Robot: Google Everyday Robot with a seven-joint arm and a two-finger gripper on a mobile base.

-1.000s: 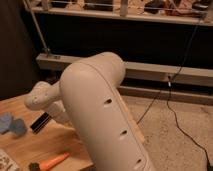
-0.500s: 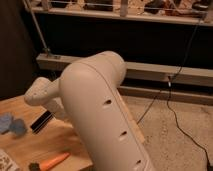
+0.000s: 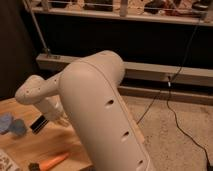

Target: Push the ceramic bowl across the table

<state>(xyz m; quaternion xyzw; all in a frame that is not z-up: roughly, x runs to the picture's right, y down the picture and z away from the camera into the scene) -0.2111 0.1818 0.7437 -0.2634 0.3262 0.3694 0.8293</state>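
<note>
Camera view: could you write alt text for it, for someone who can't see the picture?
A big white robot arm fills the frame, its pale gripper low over the left of a wooden table, jaws shut. A carrot lies at the near edge and a blue-grey object at far left; no ceramic bowl shows.

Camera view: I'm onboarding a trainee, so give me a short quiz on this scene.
1. True or false: the bowl stands in plain view on the table.
2. Where is the carrot? A: lying on the table, nearer the camera than the gripper. B: on the floor by the cable. C: between the gripper's fingers.
3. Is the gripper open or shut, and where is it?

Key
1. False: no bowl shows; the big arm blocks much of the table.
2. A.
3. Shut, holding nothing that can be seen, low over the left of the table, beside the blue objects.
</note>
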